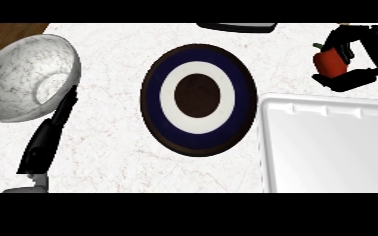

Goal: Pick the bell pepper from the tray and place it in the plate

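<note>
Grips the bell pepper (330,63) in the right hand (343,81), black fingers curled over its top and the thumb hooked beneath, at the far right of the scene. Holds it clear of the tray (317,145), beyond the tray's far edge and well apart from the plate (198,50); cannot tell how high above the counter (111,145).

Likely risks from here:
- Slipping from the hold during the leftward carry, judging by how much red skin shows between fingers and thumb, with little of the rounded, smooth body wrapped.
- Rolling off once set down, given a shallow plate with a low rim and a rounded vegetable; better released over the dark centre than over the blue ring.
- Clipping the tray's far left corner on a low path, since that corner sits between hand and plate.
- Letting go short of the rim and landing on bare counter between tray and plate.

Rests the left hand (46,140) at the near left, fingers straight and pointing up toward the marbled bowl (33,75), holding nothing.

Around all this: a white, faintly veined stone-like counter, flat and hard, so no cushioning and easy rolling. Shows a strip of brown wood (22,28) at the far left corner and a dark flat object (238,26) cut by the far edge, unidentifiable. Nothing more of the room in view.
</note>
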### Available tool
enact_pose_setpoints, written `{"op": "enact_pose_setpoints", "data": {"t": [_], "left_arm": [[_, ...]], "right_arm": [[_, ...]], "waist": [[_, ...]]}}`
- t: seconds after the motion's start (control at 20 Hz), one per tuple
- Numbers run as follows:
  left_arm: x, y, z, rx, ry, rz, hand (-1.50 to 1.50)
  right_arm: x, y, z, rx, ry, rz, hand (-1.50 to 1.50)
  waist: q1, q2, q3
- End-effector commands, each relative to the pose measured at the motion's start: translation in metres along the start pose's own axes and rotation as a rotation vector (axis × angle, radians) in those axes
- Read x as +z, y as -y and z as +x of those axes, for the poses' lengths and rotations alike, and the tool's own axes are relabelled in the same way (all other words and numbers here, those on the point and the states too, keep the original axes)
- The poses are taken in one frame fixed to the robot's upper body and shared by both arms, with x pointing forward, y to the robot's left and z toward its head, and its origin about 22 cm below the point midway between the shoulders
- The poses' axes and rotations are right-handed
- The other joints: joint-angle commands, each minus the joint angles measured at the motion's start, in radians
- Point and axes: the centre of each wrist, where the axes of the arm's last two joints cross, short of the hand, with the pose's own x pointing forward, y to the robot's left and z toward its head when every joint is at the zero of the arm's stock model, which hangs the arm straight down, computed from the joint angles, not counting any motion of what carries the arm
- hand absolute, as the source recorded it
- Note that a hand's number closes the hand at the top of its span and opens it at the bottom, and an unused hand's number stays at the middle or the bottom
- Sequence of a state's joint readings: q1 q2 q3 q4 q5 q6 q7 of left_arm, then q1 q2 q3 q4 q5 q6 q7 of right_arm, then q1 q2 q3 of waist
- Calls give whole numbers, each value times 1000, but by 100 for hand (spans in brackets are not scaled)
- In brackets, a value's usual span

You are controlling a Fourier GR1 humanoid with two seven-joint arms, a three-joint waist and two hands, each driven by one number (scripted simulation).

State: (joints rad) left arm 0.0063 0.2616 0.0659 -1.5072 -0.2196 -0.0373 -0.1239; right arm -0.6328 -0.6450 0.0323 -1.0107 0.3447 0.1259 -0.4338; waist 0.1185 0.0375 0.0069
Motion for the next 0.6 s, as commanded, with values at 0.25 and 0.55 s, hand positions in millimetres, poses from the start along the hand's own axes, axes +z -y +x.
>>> {"op": "enact_pose_setpoints", "data": {"t": [0.25,0.55], "left_arm": [[5,-17,-13,-7,-40,36,0],[16,-18,-10,-17,-64,61,0]], "right_arm": [[-39,20,-3,-248,405,-3,150],[-93,14,36,-295,495,62,150]], "waist": [[-55,-18,-5],[-77,-31,-6]]}}
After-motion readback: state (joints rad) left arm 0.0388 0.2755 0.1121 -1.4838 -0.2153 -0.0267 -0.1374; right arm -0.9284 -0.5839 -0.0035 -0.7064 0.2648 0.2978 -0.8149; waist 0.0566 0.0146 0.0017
